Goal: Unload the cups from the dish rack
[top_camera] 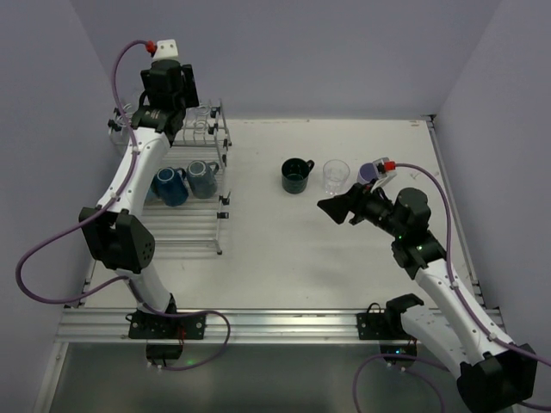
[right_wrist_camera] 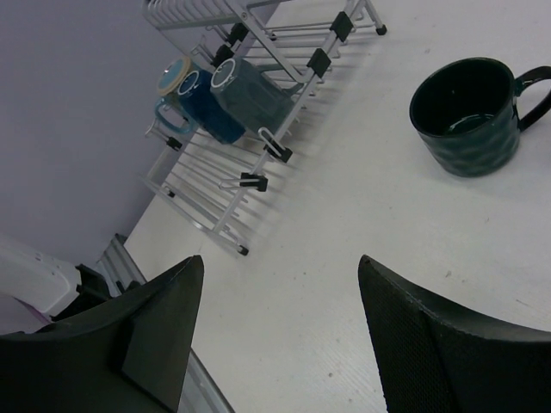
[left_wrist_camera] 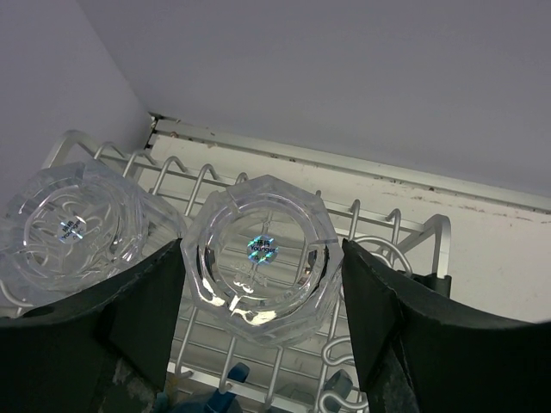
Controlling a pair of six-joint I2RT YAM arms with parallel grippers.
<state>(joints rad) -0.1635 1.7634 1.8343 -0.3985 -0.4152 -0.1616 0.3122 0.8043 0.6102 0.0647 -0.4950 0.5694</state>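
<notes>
On the top tier of the dish rack [left_wrist_camera: 379,228] stand two upturned clear glass tumblers. My left gripper [left_wrist_camera: 261,251] is shut on the nearer tumbler [left_wrist_camera: 261,258], with a finger pressed on each side. The other tumbler [left_wrist_camera: 73,232] stands just left of it. In the top view my left gripper [top_camera: 174,94] reaches down onto the rack [top_camera: 219,163]. A blue mug [top_camera: 170,186] and a grey mug [top_camera: 203,178] lie on the lower tier. My right gripper [right_wrist_camera: 280,262] hangs open and empty over the bare table, near a dark green mug [right_wrist_camera: 469,116].
On the table stand the dark green mug [top_camera: 297,175], a clear tumbler [top_camera: 336,175] and a lavender cup [top_camera: 368,172], partly hidden behind my right gripper [top_camera: 334,211]. A light blue mug [right_wrist_camera: 172,77] lies behind the blue mug [right_wrist_camera: 207,107]. Walls close in behind and to the left.
</notes>
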